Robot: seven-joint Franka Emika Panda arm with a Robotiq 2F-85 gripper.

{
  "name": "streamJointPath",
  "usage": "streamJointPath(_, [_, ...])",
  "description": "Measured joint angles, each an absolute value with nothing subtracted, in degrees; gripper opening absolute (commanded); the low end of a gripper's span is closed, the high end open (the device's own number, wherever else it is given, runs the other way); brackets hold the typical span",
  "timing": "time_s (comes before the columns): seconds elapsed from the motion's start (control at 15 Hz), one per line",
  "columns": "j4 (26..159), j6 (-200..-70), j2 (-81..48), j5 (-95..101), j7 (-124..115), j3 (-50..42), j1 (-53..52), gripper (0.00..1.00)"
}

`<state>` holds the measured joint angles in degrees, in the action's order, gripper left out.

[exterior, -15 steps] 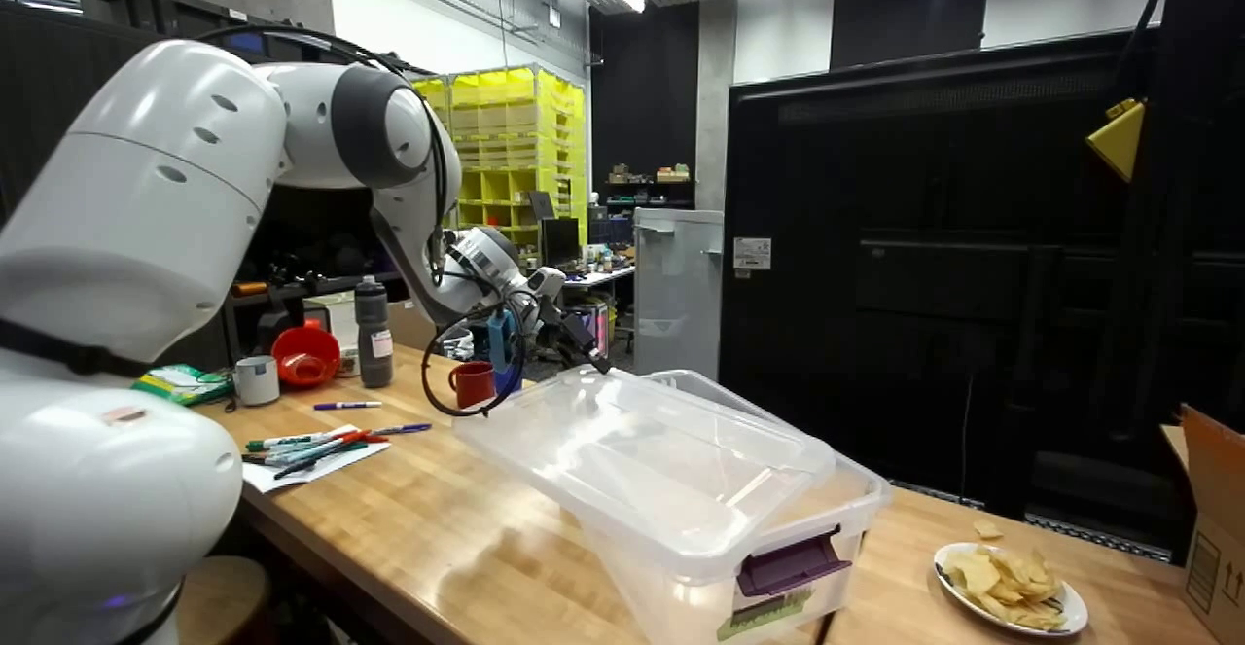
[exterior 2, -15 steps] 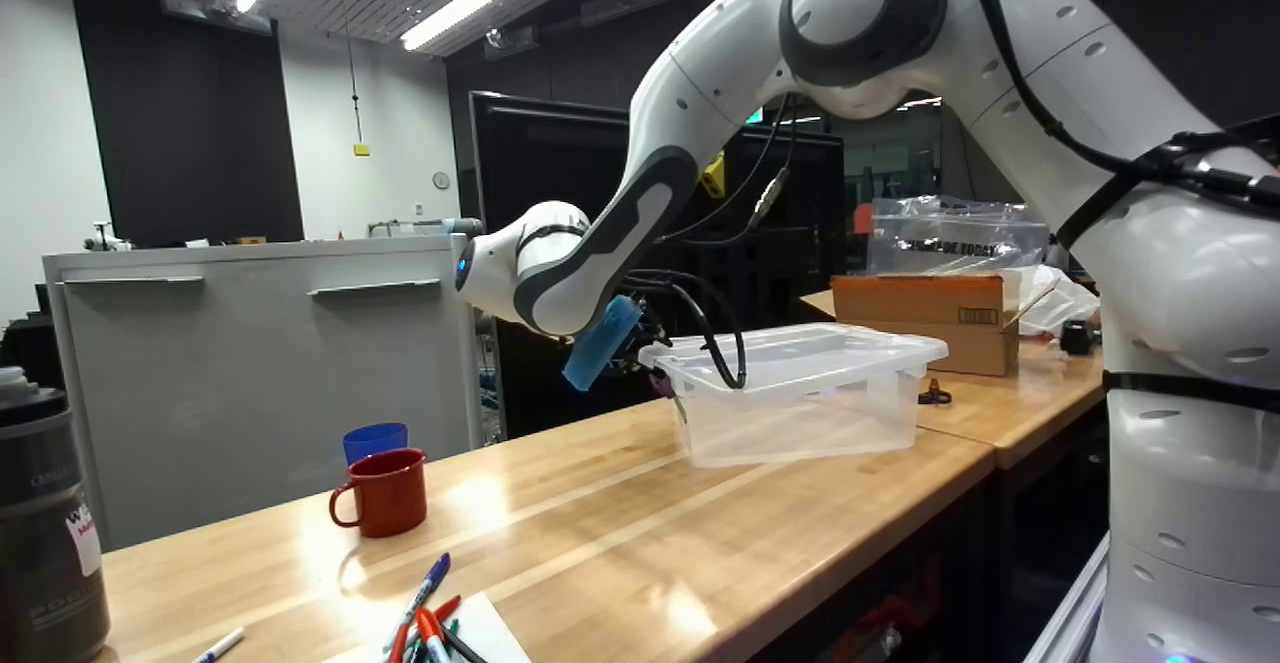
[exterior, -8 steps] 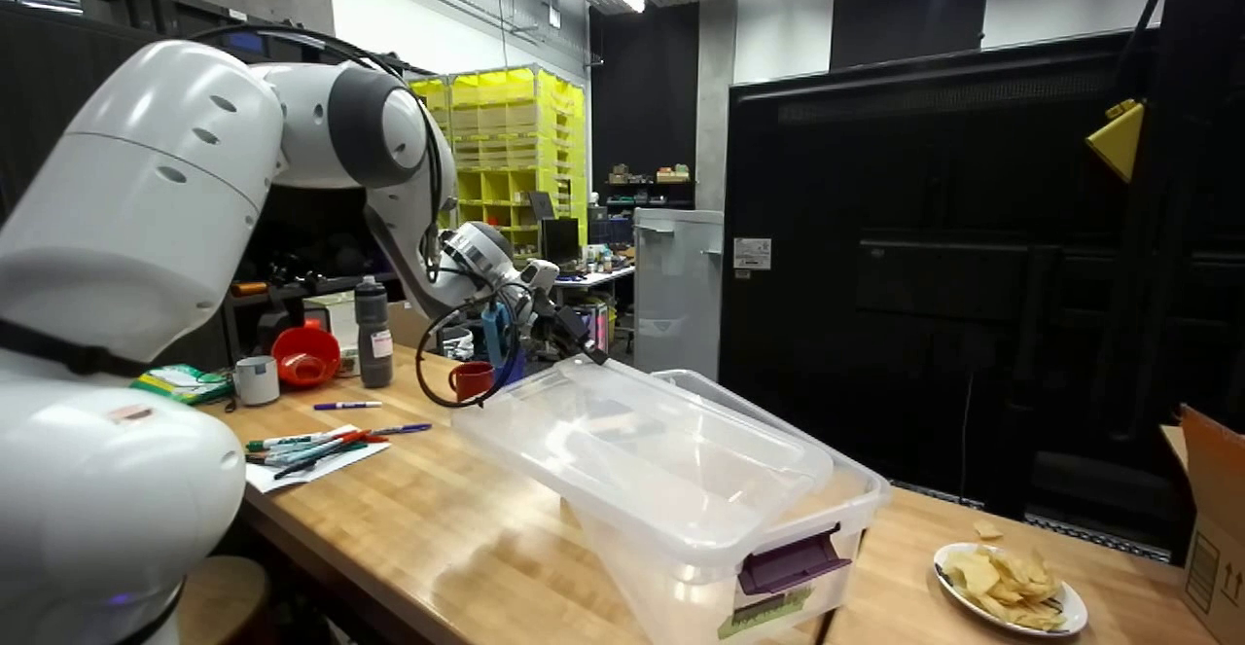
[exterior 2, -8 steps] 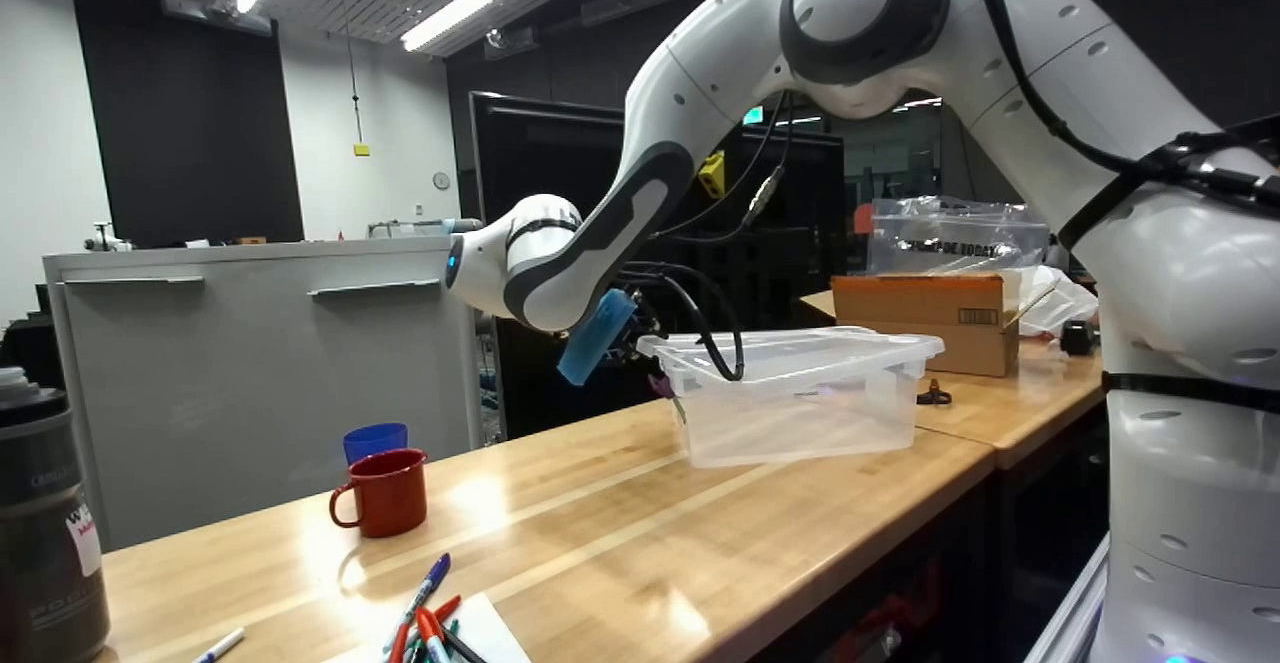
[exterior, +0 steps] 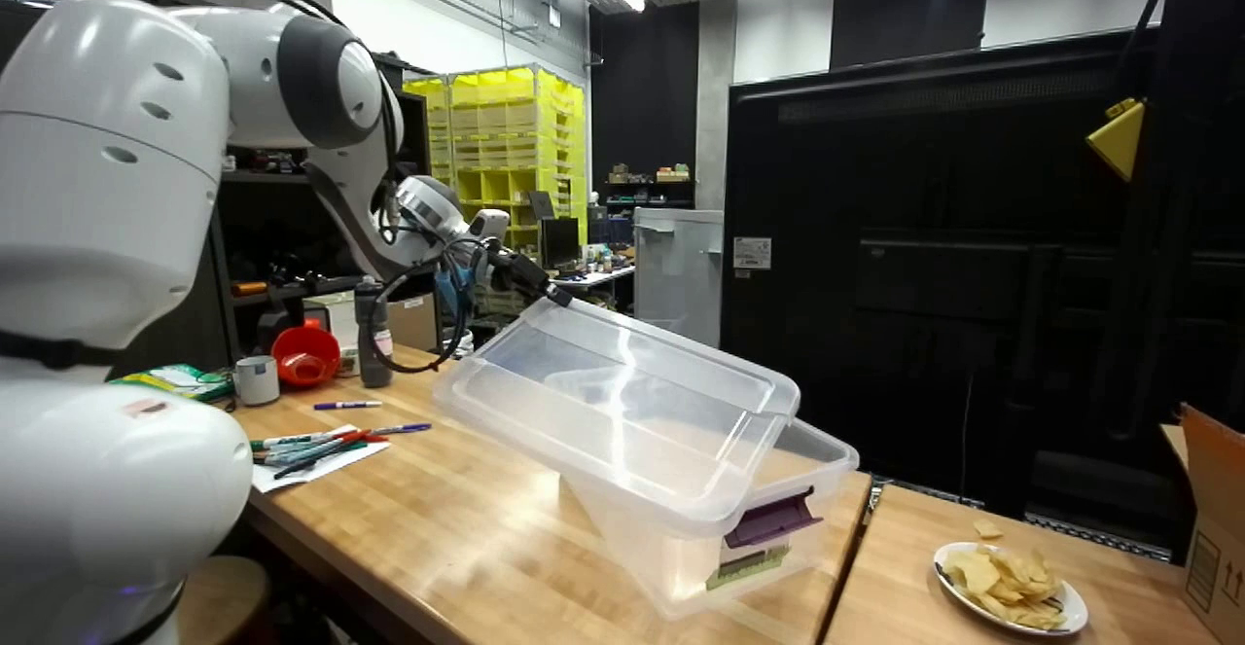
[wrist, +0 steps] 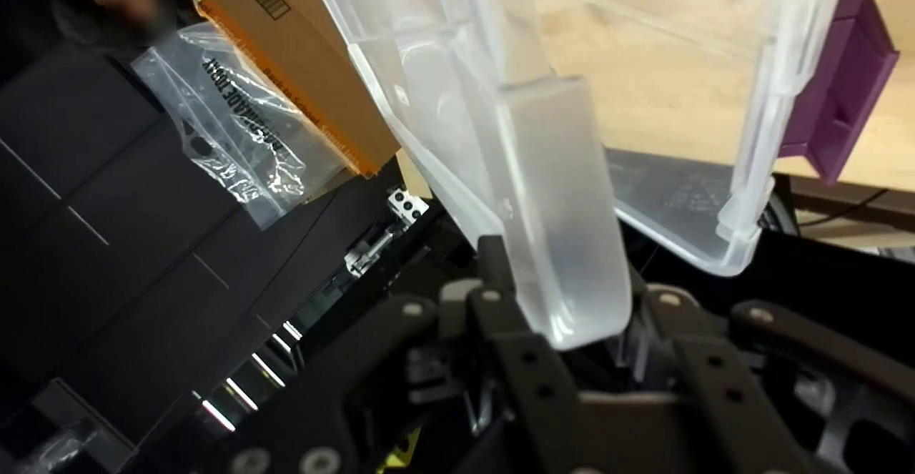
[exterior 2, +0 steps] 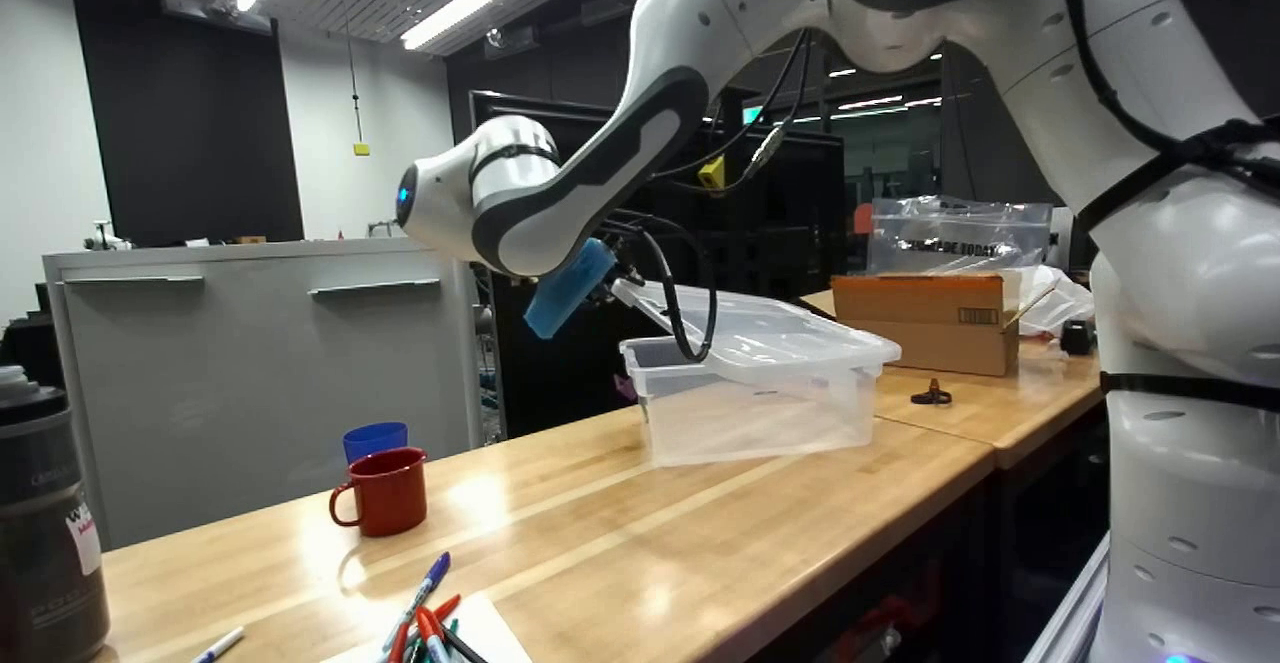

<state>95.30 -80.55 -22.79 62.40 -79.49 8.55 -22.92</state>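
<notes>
While the end effector grasps the raised far side of a translucent rectangular plastic lid, that lid slants over a clear rectangular plastic box on the pale wooden bench.

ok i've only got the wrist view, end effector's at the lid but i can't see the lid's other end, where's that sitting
Observer: In both exterior views the lid slopes down from the end effector, and its other end appears to rest at the rim of the clear bin.
Operator: ok and give me one thing outside my frame
Observer: A red mug stands upright on the table, apart from the bin, in an exterior view.
Operator: right and on the opposite side of the bin
Observer: A plate heaped with chips, also apart from the bin, in an exterior view.
</notes>
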Motion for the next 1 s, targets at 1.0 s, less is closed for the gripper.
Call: streamJointPath(1.0, [111.83, -70.83, -2.56, 65.72, -106.32, 17.73, -24.60, 0.07])
